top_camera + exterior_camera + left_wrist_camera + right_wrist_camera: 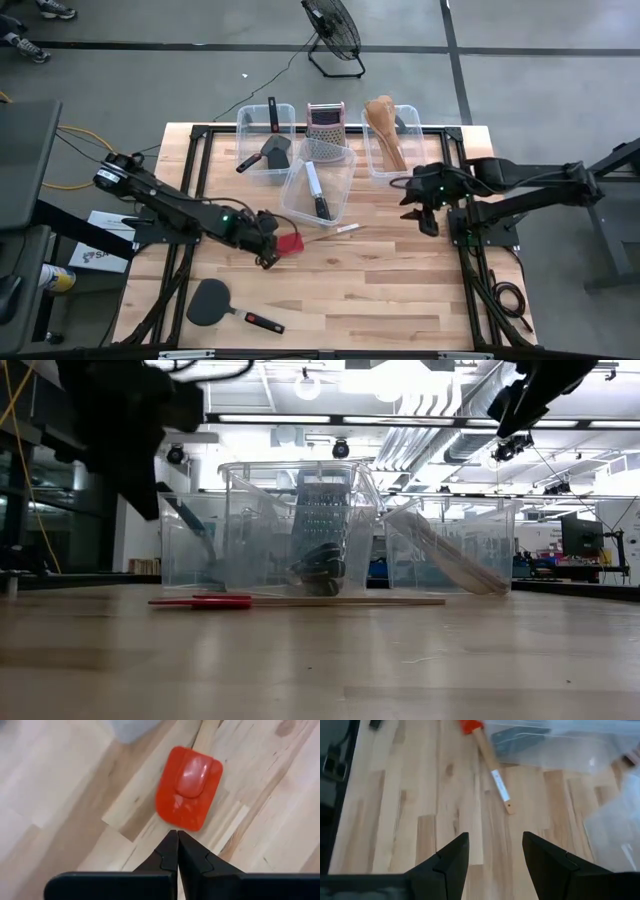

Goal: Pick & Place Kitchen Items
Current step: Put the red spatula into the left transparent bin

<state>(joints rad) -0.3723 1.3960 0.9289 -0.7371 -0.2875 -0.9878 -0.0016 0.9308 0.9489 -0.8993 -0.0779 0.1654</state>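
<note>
A red spatula [290, 243] lies flat on the wooden table [400, 290], its pale handle [335, 232] pointing toward the right. My left gripper [176, 845] hangs shut above the table just left of the red head [189, 787], touching nothing; it also shows in the high view [268, 252]. A black spatula [212, 300] lies near the table's front left. My right gripper [495, 855] stands open in the air at the table's right side [420, 218], with the red spatula's handle [495, 775] farther off.
Three clear bins stand at the back: the left bin [265, 140] holds a black spatula, the middle bin [318, 185] a knife, the right bin [393, 140] wooden utensils. A steel grater [325, 122] stands between them. Bare wood lies toward the near edge.
</note>
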